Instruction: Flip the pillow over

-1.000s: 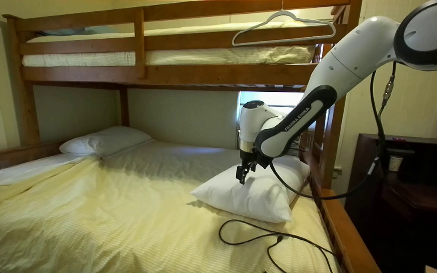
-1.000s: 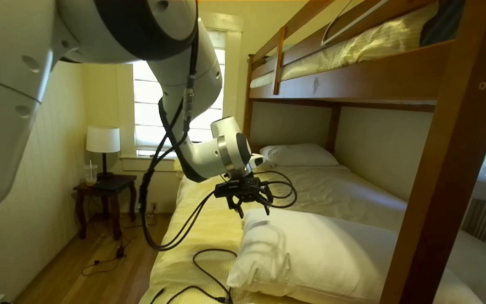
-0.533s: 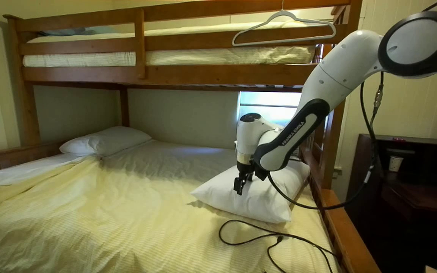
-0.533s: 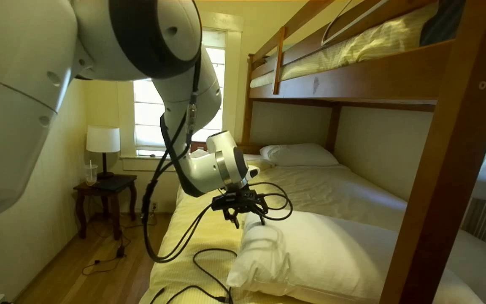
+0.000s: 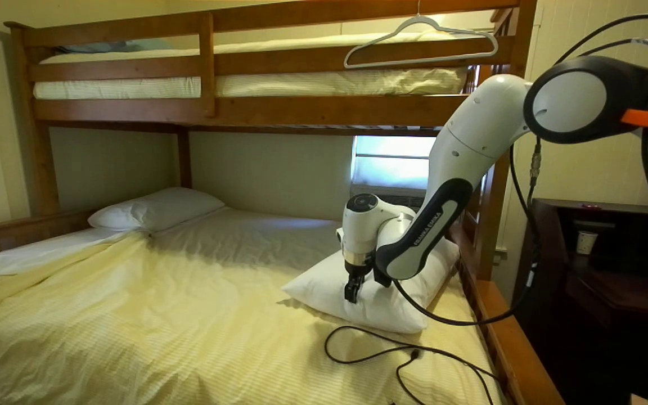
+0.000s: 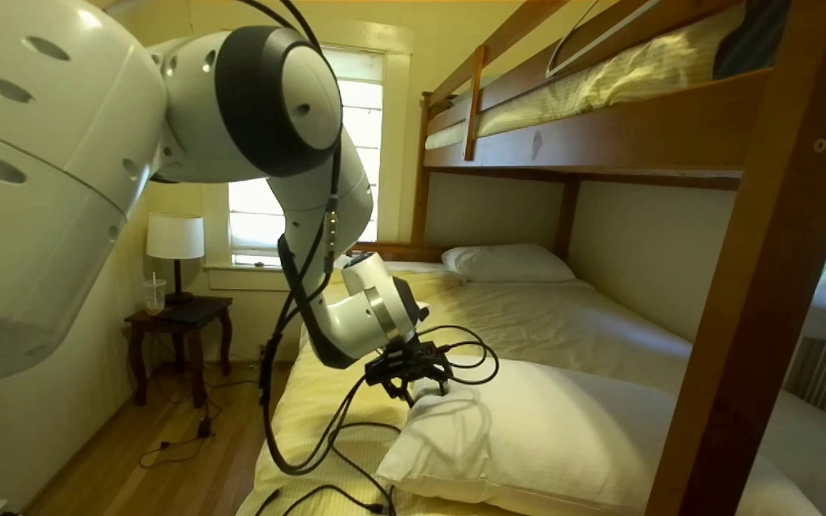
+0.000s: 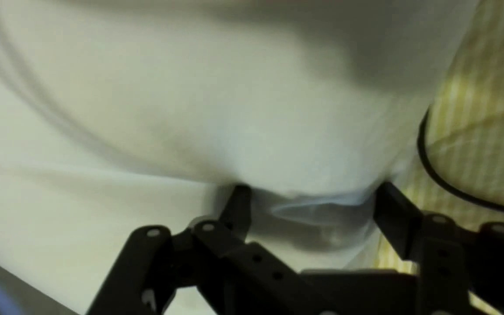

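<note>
The large, plump white fabric pillow (image 6: 556,423) lies on the pale yellow striped cloth bedcover (image 5: 161,315), near the brown wooden bed rail (image 5: 515,349). The black two-fingered gripper (image 7: 313,191) has its fingers apart, tips pressed into the pillow close to one edge, a loose fold of the case between them but not clamped. It should handle as light, very soft and hard to damage; the case may slide over the filling, so a shallow pinch could slip. A deep fold near that edge seems the best hold for rolling it over.
</note>
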Motion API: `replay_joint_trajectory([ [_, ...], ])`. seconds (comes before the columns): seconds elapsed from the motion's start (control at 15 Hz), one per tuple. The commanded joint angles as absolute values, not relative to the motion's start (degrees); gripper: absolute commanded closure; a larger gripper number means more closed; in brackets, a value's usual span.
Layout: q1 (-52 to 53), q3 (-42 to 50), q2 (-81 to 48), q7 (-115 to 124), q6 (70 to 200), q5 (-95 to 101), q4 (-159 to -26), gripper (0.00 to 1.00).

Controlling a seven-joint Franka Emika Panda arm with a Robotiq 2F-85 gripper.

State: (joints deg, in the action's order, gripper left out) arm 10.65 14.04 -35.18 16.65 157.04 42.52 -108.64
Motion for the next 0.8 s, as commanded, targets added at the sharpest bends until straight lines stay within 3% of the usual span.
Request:
replay_joint_trajectory([
  [0.0, 11.7, 15.5, -38.7, 18.2, 159.0, 45.1, -106.0, 0.55],
  [0.4, 11.4, 14.7, -39.8, 18.2, 159.8, 43.8, -106.2, 0.98],
  [0.73, 11.5, 13.0, -39.6, 17.6, 159.4, 41.8, -106.3, 1.00],
])
